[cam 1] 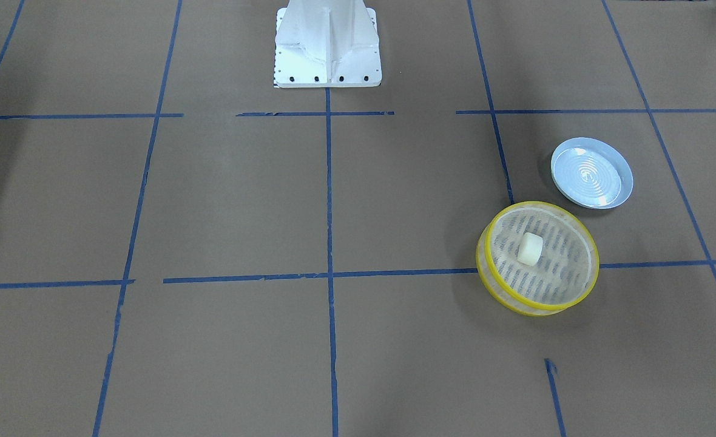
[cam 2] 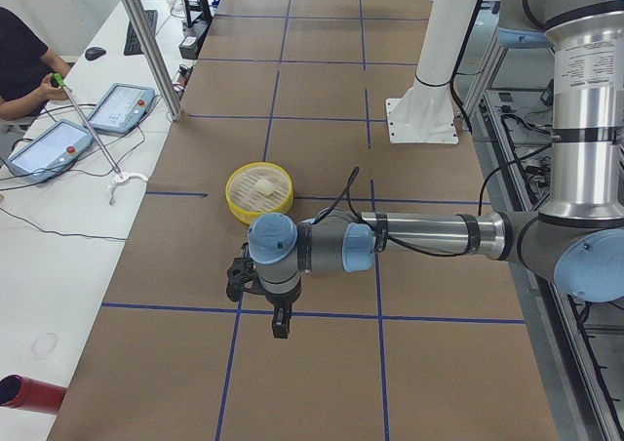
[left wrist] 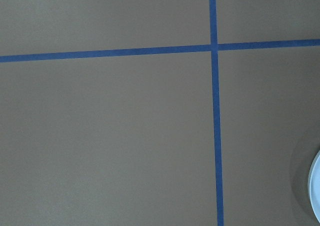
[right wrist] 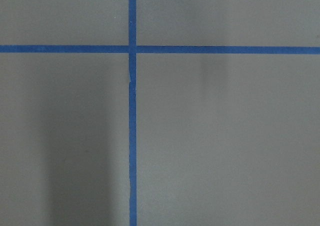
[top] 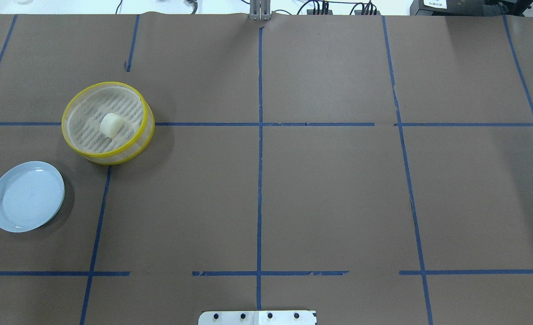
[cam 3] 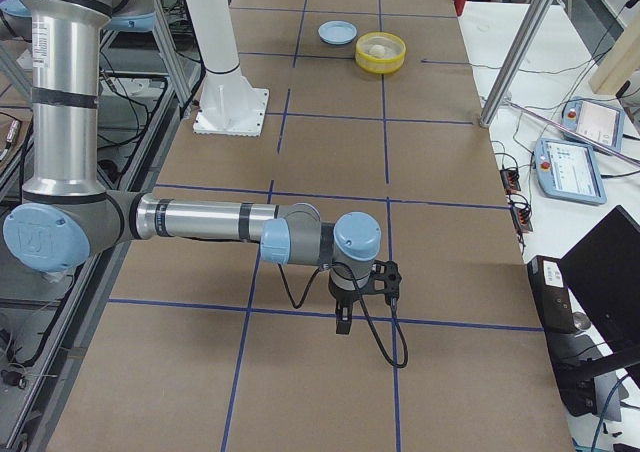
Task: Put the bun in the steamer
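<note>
Horizontally outstretched left arm (cam 2: 419, 234), pincer (cam 2: 280, 326) downward.

Brown paper gridded with blue tape (top: 259, 189) covers the evenly lit tabletop (top: 338, 189), a white bench (cam 2: 58, 256) beside the tabletop carries two tablets (cam 2: 47, 150), and an aluminium post (cam 2: 146, 46) stands at the tabletop's edge

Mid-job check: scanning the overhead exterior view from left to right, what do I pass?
Light blue plate → steamer, with the bun lying on its slatted floor → the robot's base mount at the bottom edge.
</note>
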`<move>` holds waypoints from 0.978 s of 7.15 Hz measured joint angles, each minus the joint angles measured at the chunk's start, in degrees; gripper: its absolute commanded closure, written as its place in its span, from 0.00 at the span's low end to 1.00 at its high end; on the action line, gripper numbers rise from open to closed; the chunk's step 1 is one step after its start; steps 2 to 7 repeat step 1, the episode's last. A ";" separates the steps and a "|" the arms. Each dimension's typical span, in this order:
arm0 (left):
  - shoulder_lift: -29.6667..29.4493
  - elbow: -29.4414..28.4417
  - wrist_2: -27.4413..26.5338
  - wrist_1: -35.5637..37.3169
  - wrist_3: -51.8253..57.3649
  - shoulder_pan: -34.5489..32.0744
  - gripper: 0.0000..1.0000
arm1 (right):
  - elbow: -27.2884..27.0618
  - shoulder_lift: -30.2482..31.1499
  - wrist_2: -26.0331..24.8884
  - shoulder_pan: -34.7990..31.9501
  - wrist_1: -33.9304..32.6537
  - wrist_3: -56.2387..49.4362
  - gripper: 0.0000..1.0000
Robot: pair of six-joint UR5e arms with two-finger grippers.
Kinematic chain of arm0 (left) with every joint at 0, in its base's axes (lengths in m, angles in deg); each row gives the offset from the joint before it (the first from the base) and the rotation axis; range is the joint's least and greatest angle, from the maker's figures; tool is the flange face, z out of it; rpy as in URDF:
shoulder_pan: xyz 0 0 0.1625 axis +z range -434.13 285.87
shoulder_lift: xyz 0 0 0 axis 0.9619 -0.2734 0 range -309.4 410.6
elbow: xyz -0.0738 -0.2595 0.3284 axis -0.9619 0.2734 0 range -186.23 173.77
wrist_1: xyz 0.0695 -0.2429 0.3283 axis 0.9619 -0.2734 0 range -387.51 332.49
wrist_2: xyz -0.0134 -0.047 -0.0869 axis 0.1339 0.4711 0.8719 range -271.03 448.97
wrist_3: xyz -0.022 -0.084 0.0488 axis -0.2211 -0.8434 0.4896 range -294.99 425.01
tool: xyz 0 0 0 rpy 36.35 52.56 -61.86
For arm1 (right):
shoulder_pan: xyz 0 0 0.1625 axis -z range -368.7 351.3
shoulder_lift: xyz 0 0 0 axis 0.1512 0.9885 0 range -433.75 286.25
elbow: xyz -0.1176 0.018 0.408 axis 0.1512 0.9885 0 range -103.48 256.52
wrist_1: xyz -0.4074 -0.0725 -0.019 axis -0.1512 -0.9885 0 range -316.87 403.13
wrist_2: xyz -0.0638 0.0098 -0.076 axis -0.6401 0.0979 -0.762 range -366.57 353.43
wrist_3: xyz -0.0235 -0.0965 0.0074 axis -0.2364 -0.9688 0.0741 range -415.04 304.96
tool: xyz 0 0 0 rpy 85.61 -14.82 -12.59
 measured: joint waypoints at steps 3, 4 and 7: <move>0.03 0.14 -0.02 0.00 -0.02 -0.01 0.00 | 0.00 0.00 0.00 -0.01 0.00 0.00 0.00; 0.03 0.14 -0.02 0.00 -0.02 -0.01 0.00 | 0.00 0.00 0.00 -0.01 0.00 0.00 0.00; 0.03 0.14 -0.02 0.00 -0.02 -0.01 0.00 | 0.00 0.00 0.00 -0.01 0.00 0.00 0.00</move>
